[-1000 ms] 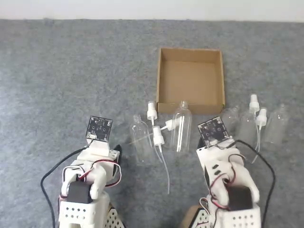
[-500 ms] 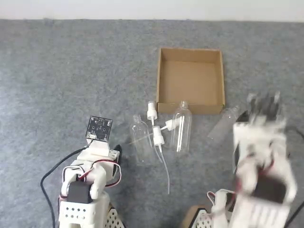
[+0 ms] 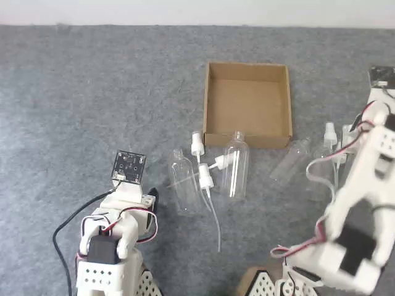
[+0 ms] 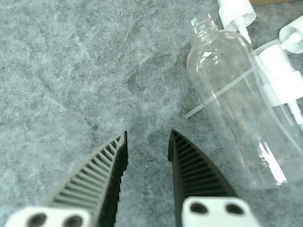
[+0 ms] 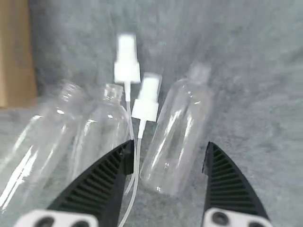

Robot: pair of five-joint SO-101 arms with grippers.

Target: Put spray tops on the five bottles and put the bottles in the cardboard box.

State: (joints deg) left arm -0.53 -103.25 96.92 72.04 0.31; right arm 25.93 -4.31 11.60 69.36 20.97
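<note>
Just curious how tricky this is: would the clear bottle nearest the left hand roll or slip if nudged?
Probably it rolls: the bottle is round and lying on its side, though the fuzzy grey mat may slow it. It looks empty and thin-walled, so likely light. Its glossy plastic might slip in the left hand.

Glossy clear-plastic bottles [image 3: 235, 166] (matt felt table [image 3: 92, 92])

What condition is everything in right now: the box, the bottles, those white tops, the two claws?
Cardboard box: open, empty.
Middle bottles: lying down, no tops on.
Right-hand bottles: lying down, no tops on.
Spray tops: loose, off the bottles.
Left gripper: open, empty.
Right gripper: open, empty.
</note>
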